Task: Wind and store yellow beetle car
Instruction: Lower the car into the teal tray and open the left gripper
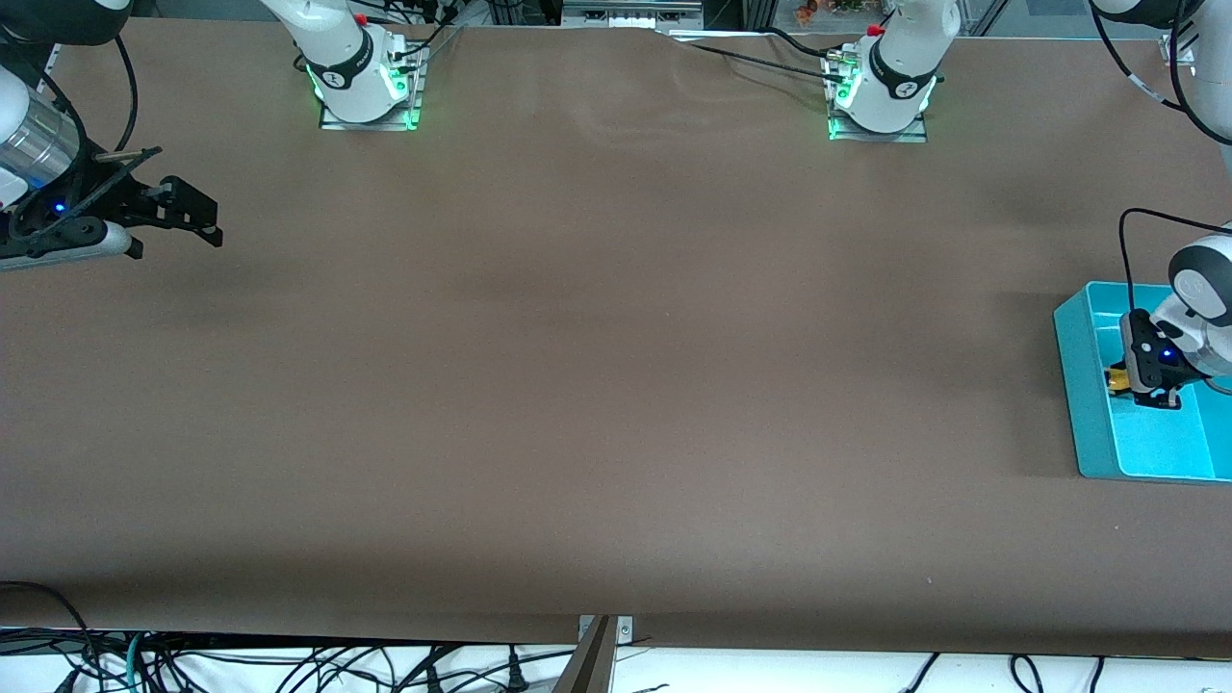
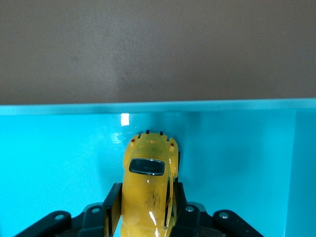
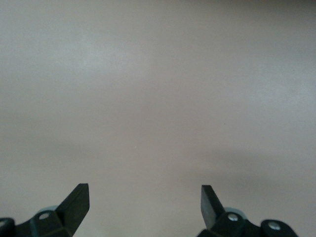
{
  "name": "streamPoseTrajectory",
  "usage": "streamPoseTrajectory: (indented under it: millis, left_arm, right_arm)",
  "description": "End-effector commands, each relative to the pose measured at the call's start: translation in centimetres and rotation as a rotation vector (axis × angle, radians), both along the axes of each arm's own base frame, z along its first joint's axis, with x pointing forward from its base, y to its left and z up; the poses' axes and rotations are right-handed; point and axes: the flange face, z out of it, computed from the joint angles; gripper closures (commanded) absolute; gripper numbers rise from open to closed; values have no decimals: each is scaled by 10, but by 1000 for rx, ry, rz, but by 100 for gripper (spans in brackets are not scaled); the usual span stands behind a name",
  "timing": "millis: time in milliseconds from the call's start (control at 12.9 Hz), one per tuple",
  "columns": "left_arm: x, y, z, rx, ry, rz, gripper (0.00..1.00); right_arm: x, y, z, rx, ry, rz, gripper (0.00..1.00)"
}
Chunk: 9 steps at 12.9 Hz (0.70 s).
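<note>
The yellow beetle car [image 1: 1119, 382] [image 2: 148, 177] sits between the fingers of my left gripper [image 1: 1128, 385] [image 2: 147, 191], low inside the teal bin [image 1: 1083, 385] [image 2: 49, 163] at the left arm's end of the table. Both black fingers hug the car's sides, and its rounded end with the dark window points away from the gripper toward the bin wall. I cannot tell whether its wheels rest on the bin floor. My right gripper [image 1: 178, 243] [image 3: 144, 195] waits open and holding nothing over bare table at the right arm's end.
The brown table [image 1: 616, 385] spreads between the two arms. The bin's rim [image 2: 148, 107] runs just past the car. The two arm bases [image 1: 366, 87] [image 1: 881, 96] stand along the table's edge farthest from the front camera.
</note>
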Motion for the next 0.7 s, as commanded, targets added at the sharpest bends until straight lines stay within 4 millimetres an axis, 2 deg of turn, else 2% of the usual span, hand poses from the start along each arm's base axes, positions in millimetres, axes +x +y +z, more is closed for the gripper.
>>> streamPoseTrajectory:
  millis: [0,233,388,543,620]
  left_arm:
    - [10,-5,35,-23,-20,-32,0]
    - [9,-12,71,-45,-8,-15,0]
    - [10,-28,102,-100,-13,120,0]
    - [8,-62,135,-138,58,315,0]
    - [9,-89,158,-144,96,438,0]
  right_arm:
    - [-5,0,5,6,2,21,0]
    - [-5,0,5,6,2,21,0]
    - [-5,0,5,6,2,21,0]
    - [-5,0,5,6,2,21,0]
    - [-5,0,5,6,2,21,0]
